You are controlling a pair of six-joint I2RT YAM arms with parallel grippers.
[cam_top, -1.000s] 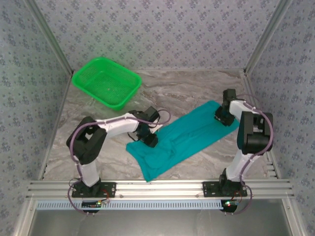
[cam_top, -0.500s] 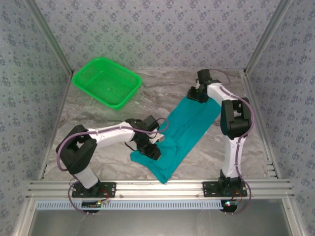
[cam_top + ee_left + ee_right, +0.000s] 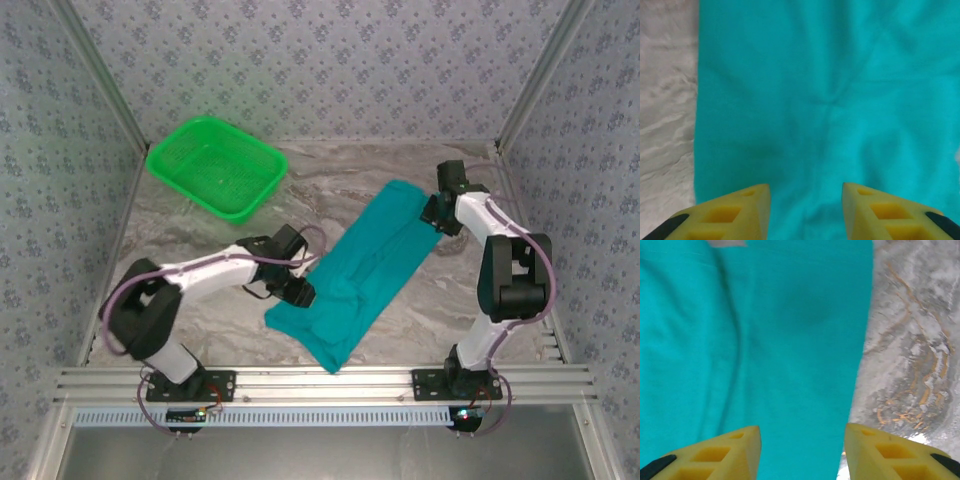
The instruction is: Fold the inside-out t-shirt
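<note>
Teal t-shirt point(image 3: 365, 262) is lying flat on the marble-patterned table point(image 3: 190, 235), drawn out as a long narrow band running diagonally from near centre toward the far right. Plain face is showing; no print visible. How the sleeves are tucked in, cannot tell. Near end is looking wider and a little bunched, far end squarer.

Left gripper point(image 3: 300, 292) is sitting at the left edge of the band's near end. Wrist view: its yellow fingers point(image 3: 725, 215) are standing spread with nothing between them, cloth just ahead, a strip of bare table at the left.

Right gripper point(image 3: 432, 213) is sitting at the right edge of the far end. Its yellow fingers point(image 3: 715, 455) are likewise spread and empty, with the cloth's edge running down toward the right-hand finger and bare table beyond it.

Reading of the placement: each arm has just let go of one end, so the pair is bracketing the garment's long axis. Jaws opening and rising over the edges are judged to have just let go of the ends after shifting the cloth, so one end can be carried over the other.

Judgement on progress: lengthwise folds are looking done, crosswise fold not yet done. The bunched near end is risking an uneven stack.

Green plastic mesh basket point(image 3: 214, 167) is resting well apart at the far left, playing no part at present
</note>
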